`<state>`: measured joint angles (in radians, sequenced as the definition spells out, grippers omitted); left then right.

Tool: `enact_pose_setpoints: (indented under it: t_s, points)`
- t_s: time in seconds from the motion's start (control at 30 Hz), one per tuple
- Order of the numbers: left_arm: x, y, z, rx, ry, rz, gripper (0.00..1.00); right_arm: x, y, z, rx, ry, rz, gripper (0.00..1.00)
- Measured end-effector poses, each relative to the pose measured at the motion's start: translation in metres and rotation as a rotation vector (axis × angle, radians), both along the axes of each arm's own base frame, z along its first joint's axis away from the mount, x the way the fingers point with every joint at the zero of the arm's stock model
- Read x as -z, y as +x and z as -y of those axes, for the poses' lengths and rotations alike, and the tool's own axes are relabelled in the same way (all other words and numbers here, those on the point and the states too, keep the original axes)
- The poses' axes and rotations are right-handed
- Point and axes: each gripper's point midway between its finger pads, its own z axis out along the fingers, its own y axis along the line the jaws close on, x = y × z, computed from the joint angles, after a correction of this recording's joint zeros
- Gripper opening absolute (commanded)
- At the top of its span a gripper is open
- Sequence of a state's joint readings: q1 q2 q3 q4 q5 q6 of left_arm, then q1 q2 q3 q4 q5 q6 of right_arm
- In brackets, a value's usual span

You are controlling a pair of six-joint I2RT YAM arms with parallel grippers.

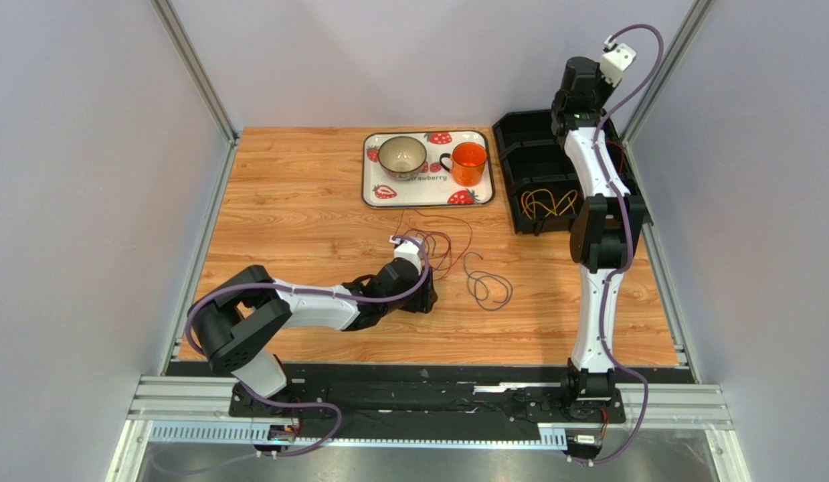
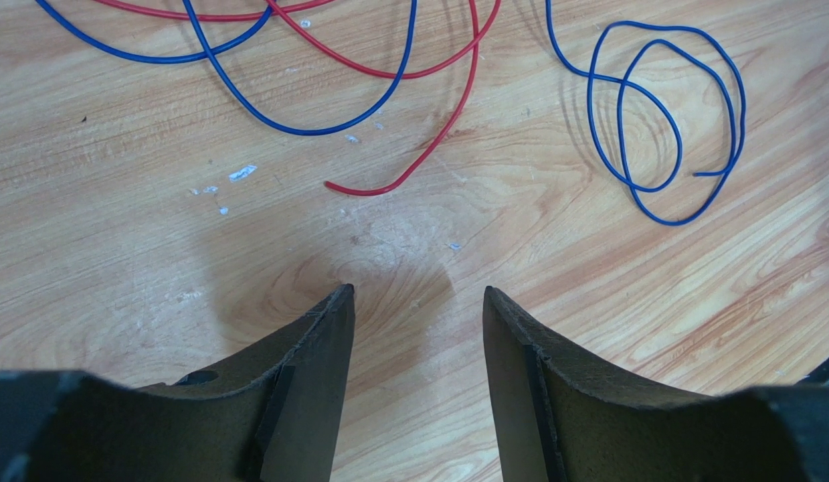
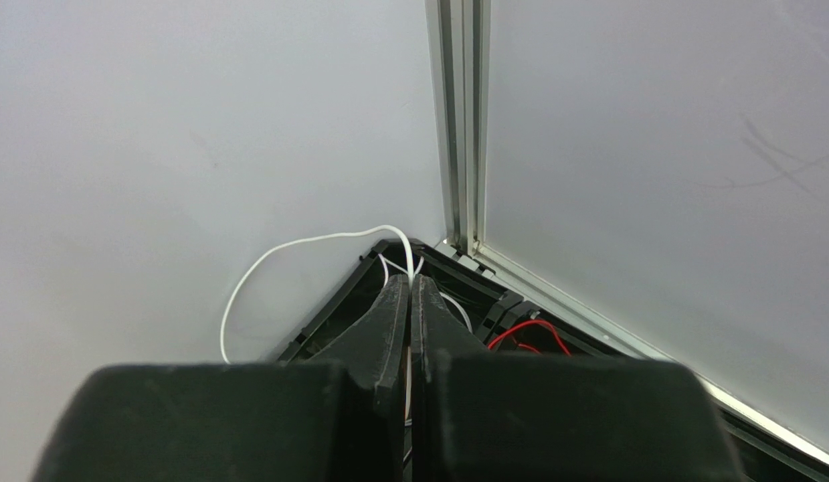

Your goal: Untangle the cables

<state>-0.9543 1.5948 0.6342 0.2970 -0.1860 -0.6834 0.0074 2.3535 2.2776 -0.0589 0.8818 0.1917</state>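
My left gripper (image 2: 418, 293) stands partly wide and empty over the table (image 2: 137, 251). The red cable (image 2: 428, 151) ends just ahead, crossed with a blue cable (image 2: 318, 129) beyond; grabbing both would tighten the tangle. My right gripper (image 3: 410, 283) pinches the white cable (image 3: 288, 246) above the bin (image 3: 479, 291); a slip drops it in.

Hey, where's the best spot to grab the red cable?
I'd pinch the red cable just behind its free end, lowering the left gripper straight down, jaws astride it. That tail lies flat on the bare table, clear of the blue cables.
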Motion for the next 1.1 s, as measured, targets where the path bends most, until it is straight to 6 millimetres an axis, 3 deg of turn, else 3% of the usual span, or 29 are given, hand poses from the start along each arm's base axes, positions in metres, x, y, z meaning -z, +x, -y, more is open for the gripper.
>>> enact_pose_setpoints:
  t_s: [0.2, 0.47, 0.6, 0.9, 1.1]
  points:
    - [0.000, 0.001, 0.001, 0.003, 0.010, -0.002, 0.58, 0.019, 0.003, 0.022, 0.025, -0.002, -0.023, 0.00]
    - [0.001, 0.003, 0.002, 0.003, 0.019, -0.003, 0.57, 0.018, -0.006, 0.046, 0.082, -0.026, -0.035, 0.00]
    - [0.001, 0.003, 0.002, 0.003, 0.019, -0.003, 0.57, 0.020, -0.002, 0.046, 0.075, -0.037, -0.029, 0.00]
    - [0.001, 0.005, 0.004, 0.000, 0.027, -0.005, 0.56, 0.061, 0.024, 0.033, -0.035, -0.047, -0.074, 0.00]
    - [0.001, 0.007, 0.007, 0.001, 0.031, -0.005, 0.56, 0.074, 0.038, 0.021, -0.131, -0.044, -0.062, 0.00]
